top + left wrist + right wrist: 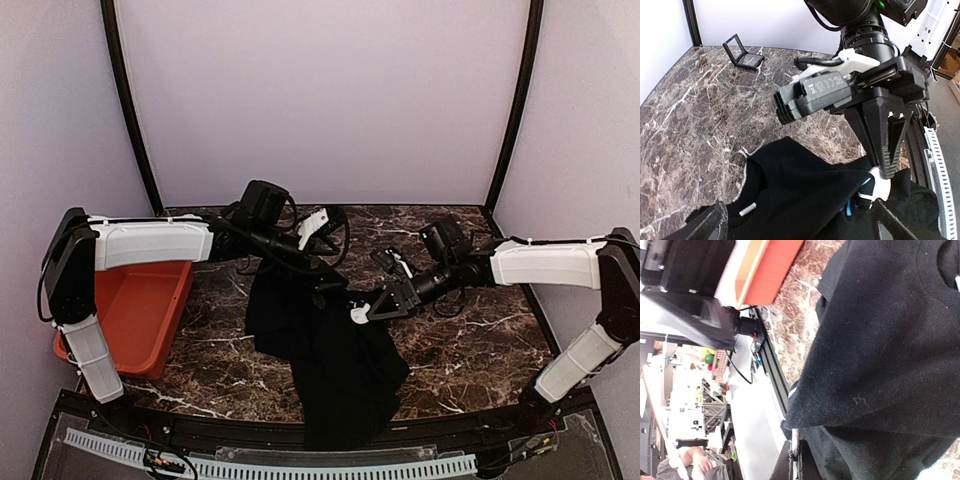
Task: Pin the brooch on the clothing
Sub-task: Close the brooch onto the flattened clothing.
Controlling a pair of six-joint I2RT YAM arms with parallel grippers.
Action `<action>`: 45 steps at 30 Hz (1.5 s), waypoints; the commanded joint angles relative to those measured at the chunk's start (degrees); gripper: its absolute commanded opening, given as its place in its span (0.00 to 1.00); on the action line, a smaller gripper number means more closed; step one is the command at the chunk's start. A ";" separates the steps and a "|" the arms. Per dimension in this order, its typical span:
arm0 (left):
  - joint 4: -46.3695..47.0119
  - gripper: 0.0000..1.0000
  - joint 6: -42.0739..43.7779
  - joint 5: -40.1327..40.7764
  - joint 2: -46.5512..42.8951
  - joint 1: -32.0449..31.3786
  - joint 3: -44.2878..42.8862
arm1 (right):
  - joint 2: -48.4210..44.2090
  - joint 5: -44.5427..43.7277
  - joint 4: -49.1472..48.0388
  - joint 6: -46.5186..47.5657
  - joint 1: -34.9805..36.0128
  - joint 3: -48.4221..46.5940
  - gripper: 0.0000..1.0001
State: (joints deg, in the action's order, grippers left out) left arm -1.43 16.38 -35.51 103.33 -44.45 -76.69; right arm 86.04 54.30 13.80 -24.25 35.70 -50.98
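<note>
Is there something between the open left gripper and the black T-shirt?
Nothing visible does. The left gripper hangs open right over the black T-shirt; the shut right gripper meets the cloth beside it, not in between.

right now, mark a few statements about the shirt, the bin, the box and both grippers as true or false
1. The shirt lies on the marble table. True.
2. The red bin sits on the right side. False: it is on the left.
3. The right gripper is shut. True.
4. The left gripper is clamped on the shirt. False: its jaws are open and grip nothing.
5. The small black box is closed. False: its lid stands open.
</note>
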 commanded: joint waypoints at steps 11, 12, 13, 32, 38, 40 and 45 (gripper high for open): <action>-12.04 0.99 1.91 -5.73 3.27 -1.54 -3.58 | 2.42 -4.39 7.33 13.55 4.88 -2.72 0.00; -12.03 0.99 2.25 -6.88 3.63 -1.83 -4.07 | 2.45 -4.68 7.63 14.19 5.91 -2.75 0.00; -12.09 0.99 2.38 -7.44 4.31 -1.98 -4.30 | 2.44 -5.20 8.01 14.82 6.87 -2.92 0.00; -16.41 0.76 8.73 -19.12 4.49 -3.63 -4.18 | 1.09 -7.00 12.17 19.37 9.96 -5.84 0.00; -18.28 0.62 10.07 -19.73 5.22 -3.77 -4.52 | 0.70 -6.48 12.41 19.91 9.84 -5.91 0.00; -18.93 0.55 10.64 -19.42 5.34 -4.18 -4.38 | 0.94 -5.77 12.38 20.13 9.47 -5.92 0.00; -19.83 0.48 11.66 -17.59 5.98 -5.64 -4.13 | 0.69 -3.83 11.75 19.86 8.77 -5.94 0.00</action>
State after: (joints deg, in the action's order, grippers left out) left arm -18.31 26.17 -53.30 109.49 -48.62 -81.38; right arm 87.96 47.72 25.89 -5.15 44.93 -55.75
